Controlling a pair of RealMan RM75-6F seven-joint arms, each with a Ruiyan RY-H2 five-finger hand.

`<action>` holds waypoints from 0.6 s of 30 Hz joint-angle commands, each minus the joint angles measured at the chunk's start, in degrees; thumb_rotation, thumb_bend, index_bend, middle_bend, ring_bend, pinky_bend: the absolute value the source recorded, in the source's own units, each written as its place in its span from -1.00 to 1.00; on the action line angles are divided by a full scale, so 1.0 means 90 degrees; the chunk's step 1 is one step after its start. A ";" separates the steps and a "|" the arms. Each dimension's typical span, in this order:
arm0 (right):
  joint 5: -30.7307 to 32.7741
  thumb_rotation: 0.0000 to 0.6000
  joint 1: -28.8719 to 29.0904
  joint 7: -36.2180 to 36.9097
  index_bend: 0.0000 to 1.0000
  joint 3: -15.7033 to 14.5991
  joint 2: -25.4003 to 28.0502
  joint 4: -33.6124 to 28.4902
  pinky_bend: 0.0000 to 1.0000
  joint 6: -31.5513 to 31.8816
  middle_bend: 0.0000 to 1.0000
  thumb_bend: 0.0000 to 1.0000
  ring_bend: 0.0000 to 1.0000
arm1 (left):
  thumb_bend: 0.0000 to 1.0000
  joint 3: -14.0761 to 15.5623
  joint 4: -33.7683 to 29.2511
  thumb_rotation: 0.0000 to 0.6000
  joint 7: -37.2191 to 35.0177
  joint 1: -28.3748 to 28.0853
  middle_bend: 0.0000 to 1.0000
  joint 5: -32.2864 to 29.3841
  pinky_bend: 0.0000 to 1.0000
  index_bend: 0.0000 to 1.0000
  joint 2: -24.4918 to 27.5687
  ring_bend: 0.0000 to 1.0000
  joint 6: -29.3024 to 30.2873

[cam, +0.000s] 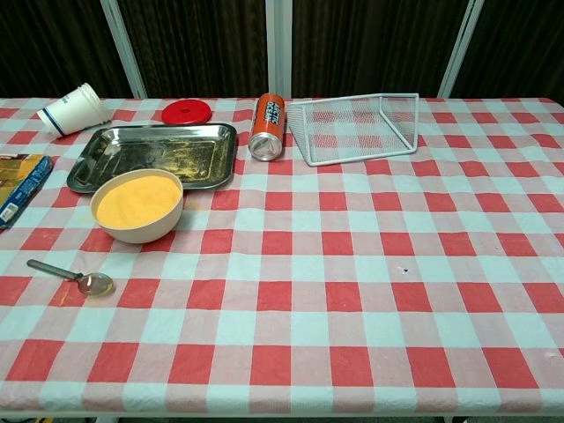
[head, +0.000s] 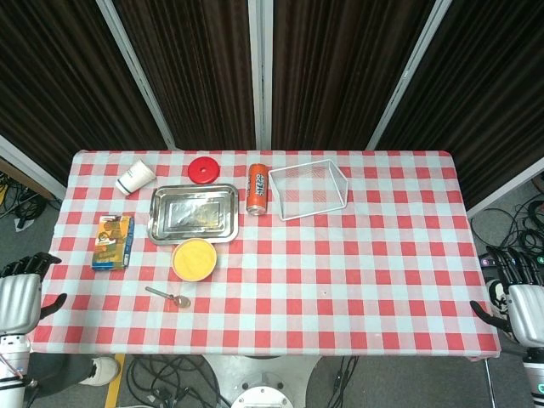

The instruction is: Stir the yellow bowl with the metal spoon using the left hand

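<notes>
Nothing is grasped yet. The left hand [head: 21, 293] waits off the tabletop's [head: 357, 280] near-left corner, fingers apart and empty. The metal spoon [head: 168, 297] lies at its 3 o'clock, just near of the yellow bowl [head: 194, 259]. The next move should be reaching for the spoon's handle. The right hand [head: 518, 297] idles off the right edge, fingers loosely apart, empty.

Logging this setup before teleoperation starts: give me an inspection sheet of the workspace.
Surface: red-and-white checked tablecloth, flat.
Job's things: yellow bowl upright; metal spoon lying flat in front of it, untouched.
Clutter: metal tray, red lid, orange can and white cup on their sides, wire basket, snack box.
Hands: left hand and right hand beside the table, holding nothing.
Cables: on the floor, both sides.
Surroundings: dark curtains.
</notes>
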 commanded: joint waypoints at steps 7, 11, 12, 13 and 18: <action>-0.0022 1.00 -0.0050 0.0030 -1.00 -0.0020 0.0012 0.0001 -0.94 0.0087 -0.79 -0.76 -1.00 | -0.62 0.0063 0.0257 1.00 -0.0247 0.0004 -0.26 0.0502 -0.39 -0.23 0.0025 -0.40 -0.0058; -0.0035 1.00 -0.0087 0.0071 -1.00 -0.0037 0.0002 0.0030 -0.94 0.0139 -0.79 -0.76 -1.00 | -0.62 0.0043 0.0246 1.00 -0.0256 -0.0026 -0.26 0.0551 -0.39 -0.23 0.0057 -0.40 -0.0153; -0.0034 1.00 -0.0089 0.0080 -1.00 -0.0037 0.0000 0.0039 -0.94 0.0141 -0.79 -0.76 -1.00 | -0.62 0.0038 0.0241 1.00 -0.0255 -0.0046 -0.26 0.0554 -0.39 -0.23 0.0070 -0.40 -0.0208; -0.0034 1.00 -0.0086 0.0083 -1.00 -0.0035 0.0001 0.0041 -0.94 0.0140 -0.79 -0.76 -1.00 | -0.62 0.0038 0.0238 1.00 -0.0252 -0.0064 -0.25 0.0558 -0.39 -0.23 0.0080 -0.40 -0.0258; -0.0028 1.00 -0.0036 0.0055 -1.00 0.0006 0.0029 0.0023 -0.94 0.0107 -0.79 -0.76 -1.00 | -0.62 0.0007 0.0335 1.00 -0.0336 -0.0354 -0.19 0.0564 -0.39 -0.19 0.0107 -0.39 -0.0831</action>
